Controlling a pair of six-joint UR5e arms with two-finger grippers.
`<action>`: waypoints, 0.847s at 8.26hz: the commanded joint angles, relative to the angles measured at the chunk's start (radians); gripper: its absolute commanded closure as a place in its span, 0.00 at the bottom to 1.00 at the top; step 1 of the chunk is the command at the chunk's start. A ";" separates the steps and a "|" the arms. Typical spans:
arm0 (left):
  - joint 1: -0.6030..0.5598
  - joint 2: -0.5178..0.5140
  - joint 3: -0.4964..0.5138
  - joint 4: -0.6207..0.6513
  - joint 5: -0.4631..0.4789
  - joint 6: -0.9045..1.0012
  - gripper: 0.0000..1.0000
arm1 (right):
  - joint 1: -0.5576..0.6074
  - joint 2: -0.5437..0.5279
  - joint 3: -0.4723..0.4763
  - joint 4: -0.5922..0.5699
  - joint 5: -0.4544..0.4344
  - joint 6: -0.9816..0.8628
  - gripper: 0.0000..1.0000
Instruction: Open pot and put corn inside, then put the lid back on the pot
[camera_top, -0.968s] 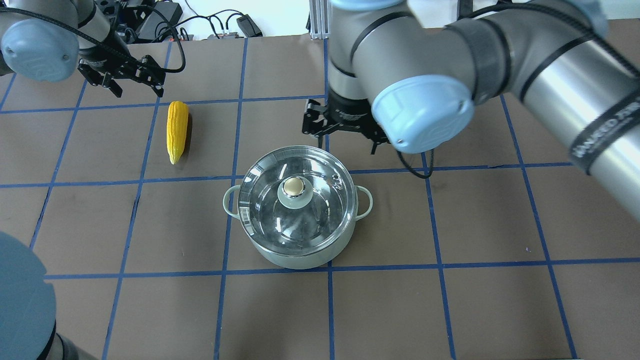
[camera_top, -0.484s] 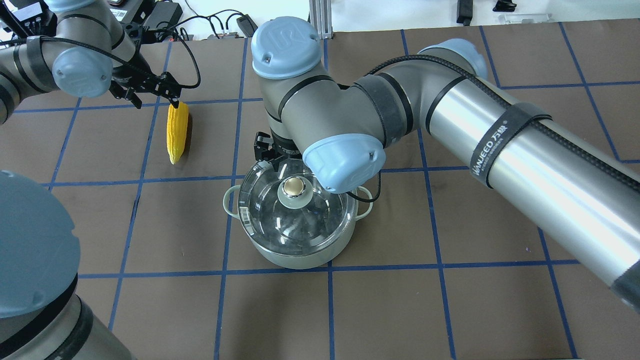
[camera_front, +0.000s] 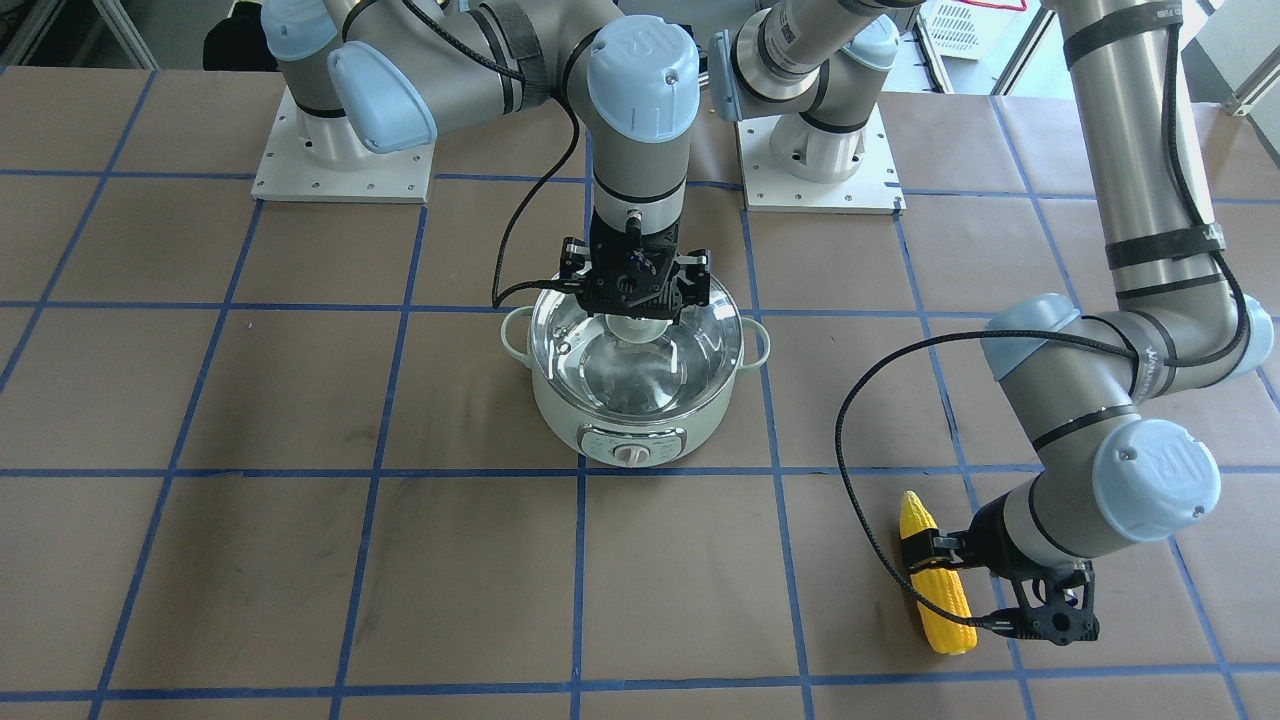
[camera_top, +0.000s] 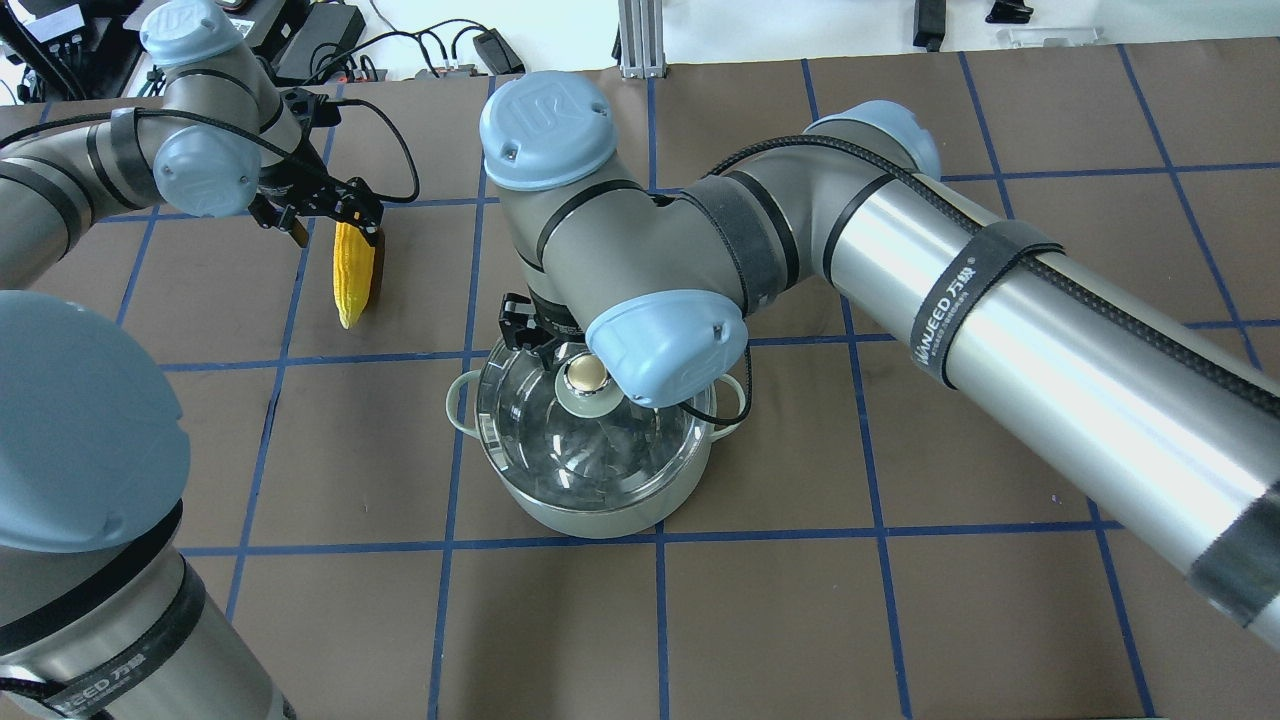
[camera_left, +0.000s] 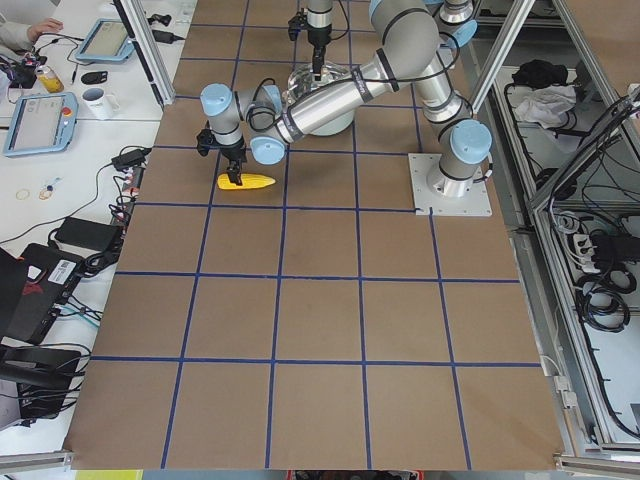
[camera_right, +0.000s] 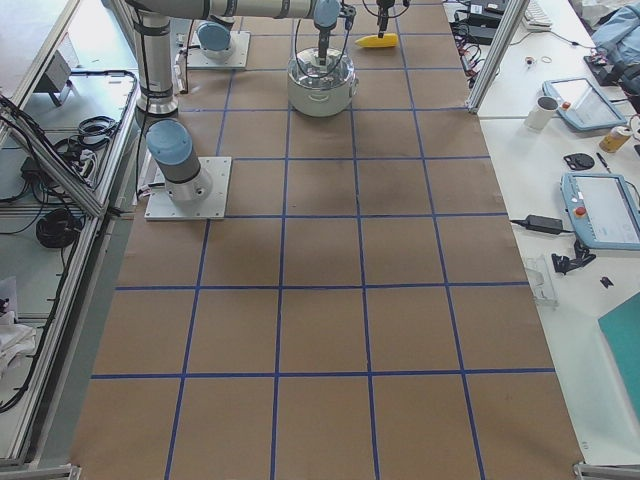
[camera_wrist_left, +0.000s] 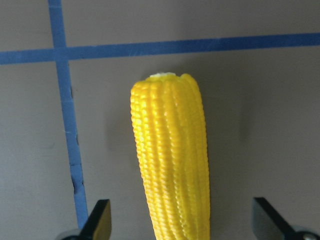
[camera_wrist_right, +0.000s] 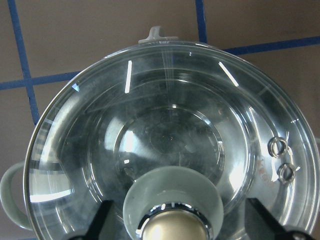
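Note:
The mint-green pot stands mid-table with the glass lid on it. My right gripper is open and low over the lid, one finger on each side of the gold knob without touching it. In the overhead view the right wrist hides most of that gripper, but one finger and the knob show. The yellow corn lies on the table to the pot's far left. My left gripper is open and straddles the corn near its thick end, fingers apart from it.
Brown paper with a blue tape grid covers the table. Cables and power bricks lie beyond the far edge. The two base plates are at the robot's side. The right arm's long forearm spans the table's right half.
The right gripper came from behind the pot to sit over the lid knob. The left gripper came down over the corn to straddle its thick end. Pot, lid and corn have not moved.

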 joint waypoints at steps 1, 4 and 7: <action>0.000 -0.047 0.000 0.002 0.000 0.001 0.00 | 0.001 0.002 0.002 0.034 0.010 0.001 0.32; 0.000 -0.073 0.000 0.002 0.000 0.002 0.64 | 0.001 0.001 -0.002 0.038 0.011 0.000 0.57; 0.000 -0.060 0.006 0.000 0.000 0.002 1.00 | 0.001 -0.004 -0.011 0.039 0.008 -0.002 0.66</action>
